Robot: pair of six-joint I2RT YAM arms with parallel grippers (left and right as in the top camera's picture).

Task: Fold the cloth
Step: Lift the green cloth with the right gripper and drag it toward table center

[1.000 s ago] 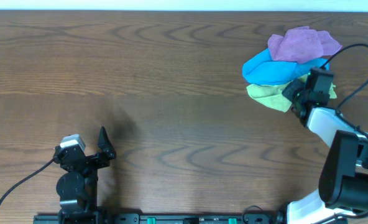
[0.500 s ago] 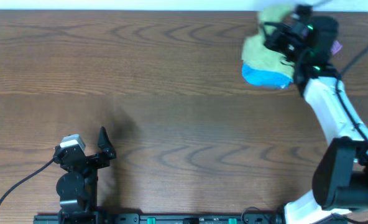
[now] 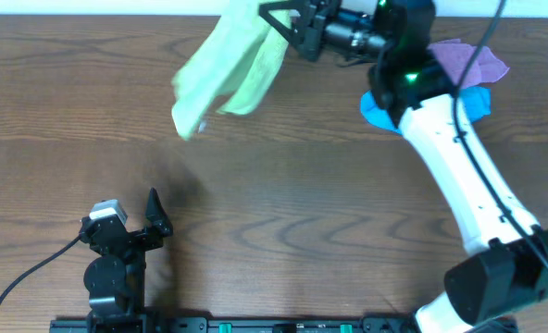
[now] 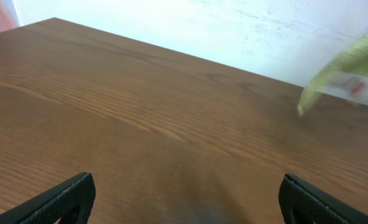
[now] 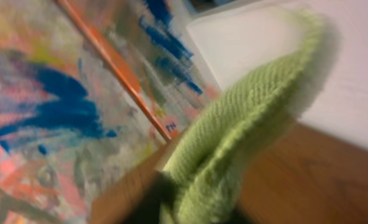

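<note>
As right tool (image 3: 283, 30) swings left, green cloth (image 3: 223, 69) trails off pile (image 3: 487, 65).

- Green cloth (image 3: 223, 69): blurred over the table's far edge. Its top was cut off by the overhead picture and its far end by the left wrist picture.
- Label (image 4: 345, 84) on that cloth: white with red, too blurred to read.
- Right gripper (image 3: 291, 28): fingertips were lost in the cloth, and its own camera showed soft green weave beside a colourful painting, a white wall and the table.
- Blue cloth (image 3: 378, 109), far right corner: mostly covered by the right arm (image 3: 450, 157).
- Purple cloth (image 3: 485, 63): partly covered by the same arm.
- Left gripper (image 4: 185, 198): its finger, body and camera mount showed.
</note>
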